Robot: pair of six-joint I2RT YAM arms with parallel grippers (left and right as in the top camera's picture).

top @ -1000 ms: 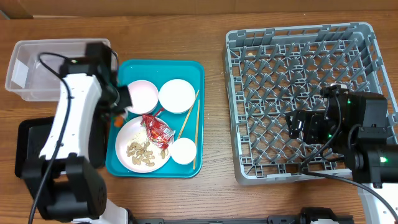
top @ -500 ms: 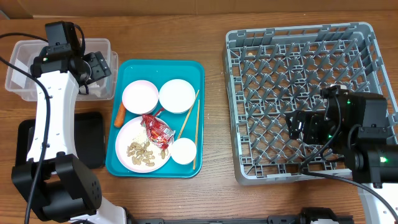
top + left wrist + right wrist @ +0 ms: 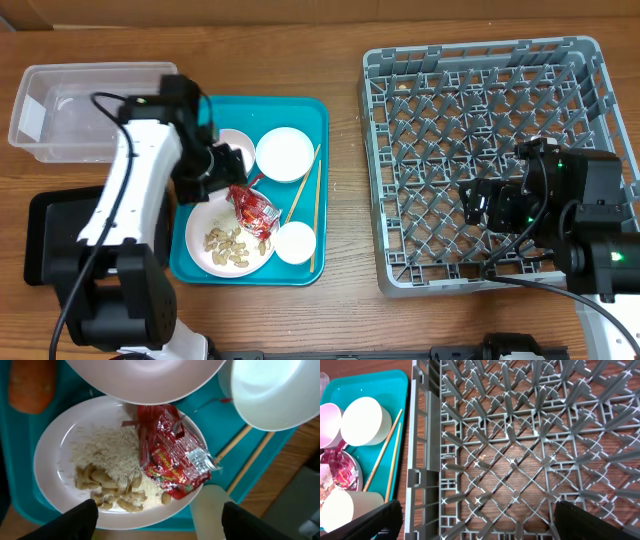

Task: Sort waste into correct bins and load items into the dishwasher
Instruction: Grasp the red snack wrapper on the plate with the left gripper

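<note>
My left gripper [image 3: 224,166] hangs open over the teal tray, nothing between its fingers [image 3: 77,521]. Below it a white plate [image 3: 50,455] holds rice [image 3: 107,449], nut pieces [image 3: 112,491] and the crumpled red wrapper [image 3: 172,455] [image 3: 254,212]. An orange carrot [image 3: 29,384] lies beside the plate. Two white bowls [image 3: 285,153], a cup [image 3: 296,243] and chopsticks [image 3: 306,188] share the tray. The clear tub [image 3: 60,112] and black tray [image 3: 45,245] sit at the left. My right gripper [image 3: 476,204] stands open above the grey dish rack [image 3: 520,435].
The teal tray [image 3: 310,112] lies mid-table between the bins and the rack [image 3: 480,60]. My left arm crosses the tray's left edge and hides the carrot from overhead. Bare wood separates the tray from the rack.
The left gripper swung from the tray to the clear tub, opened there, and has come back over the plate. The right arm has not moved.
</note>
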